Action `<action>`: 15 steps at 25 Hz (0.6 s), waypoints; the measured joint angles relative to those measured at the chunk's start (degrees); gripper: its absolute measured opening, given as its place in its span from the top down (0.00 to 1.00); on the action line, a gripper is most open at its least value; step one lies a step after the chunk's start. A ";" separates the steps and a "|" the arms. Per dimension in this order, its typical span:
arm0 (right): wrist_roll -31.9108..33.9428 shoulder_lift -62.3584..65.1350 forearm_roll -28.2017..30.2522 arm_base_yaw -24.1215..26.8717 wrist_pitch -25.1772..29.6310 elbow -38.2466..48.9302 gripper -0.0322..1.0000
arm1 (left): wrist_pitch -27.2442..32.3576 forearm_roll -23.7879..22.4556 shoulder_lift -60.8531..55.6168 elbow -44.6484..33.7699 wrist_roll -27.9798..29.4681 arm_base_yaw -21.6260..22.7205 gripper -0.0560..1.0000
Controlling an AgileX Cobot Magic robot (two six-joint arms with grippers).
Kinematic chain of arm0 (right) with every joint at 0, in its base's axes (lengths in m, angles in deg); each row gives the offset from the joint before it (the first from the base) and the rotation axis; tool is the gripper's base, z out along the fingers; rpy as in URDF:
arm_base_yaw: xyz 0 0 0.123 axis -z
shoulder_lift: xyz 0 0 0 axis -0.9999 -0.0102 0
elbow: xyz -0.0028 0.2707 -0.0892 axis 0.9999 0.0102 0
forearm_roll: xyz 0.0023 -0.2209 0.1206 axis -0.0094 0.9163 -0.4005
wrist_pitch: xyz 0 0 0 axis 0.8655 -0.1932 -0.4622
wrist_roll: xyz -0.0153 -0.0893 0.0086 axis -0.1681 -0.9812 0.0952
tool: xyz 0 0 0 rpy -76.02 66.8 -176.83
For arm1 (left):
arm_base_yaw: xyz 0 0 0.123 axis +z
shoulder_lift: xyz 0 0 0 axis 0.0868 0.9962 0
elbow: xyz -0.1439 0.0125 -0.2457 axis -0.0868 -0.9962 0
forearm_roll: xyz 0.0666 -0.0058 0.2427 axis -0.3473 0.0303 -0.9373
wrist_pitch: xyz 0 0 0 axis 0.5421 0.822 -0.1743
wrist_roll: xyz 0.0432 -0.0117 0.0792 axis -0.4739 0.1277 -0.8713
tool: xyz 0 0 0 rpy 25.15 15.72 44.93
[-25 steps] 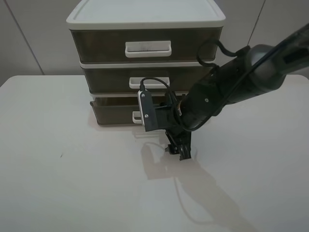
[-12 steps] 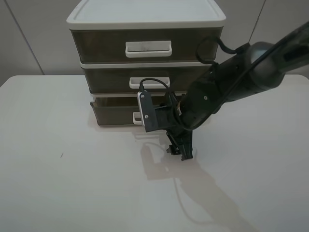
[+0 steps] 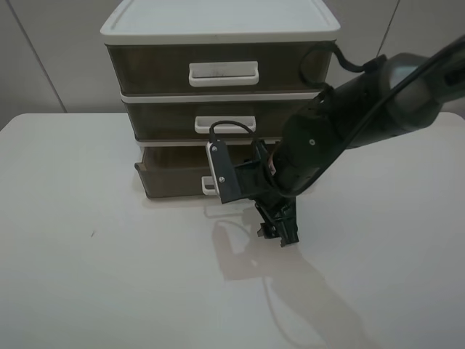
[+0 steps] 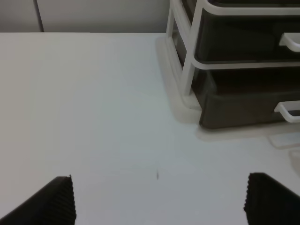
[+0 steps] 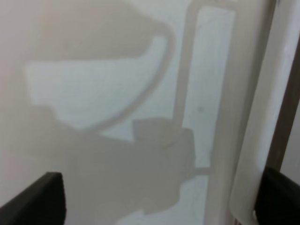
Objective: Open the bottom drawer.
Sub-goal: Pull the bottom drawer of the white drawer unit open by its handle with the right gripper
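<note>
- bottom drawer point(image 3: 171, 180) pokes out a bit from the white frame point(image 3: 218, 25)
- right claw point(image 5: 164, 199) spread open, low over the desk point(image 3: 109, 276), near the drawer front
- left claw point(image 4: 159, 201) open too

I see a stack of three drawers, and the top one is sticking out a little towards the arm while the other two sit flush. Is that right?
Not quite. It is the bottom drawer that sticks out a little, not the top one. The exterior high view shows its front standing forward of the unit, while the top drawer and the middle drawer sit flush.
</note>
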 joint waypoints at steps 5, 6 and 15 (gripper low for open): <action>0.31 0.38 -0.73 -1.31 2.67 0.00 0.21 | 0.00 0.00 0.00 0.00 0.00 0.00 0.24; 0.33 0.44 -0.91 -1.31 3.16 0.00 0.21 | 0.00 0.00 0.00 0.00 0.00 0.00 0.24; 0.57 0.55 -2.34 -2.76 6.37 0.00 0.21 | 0.00 0.00 0.00 0.00 0.00 0.00 0.24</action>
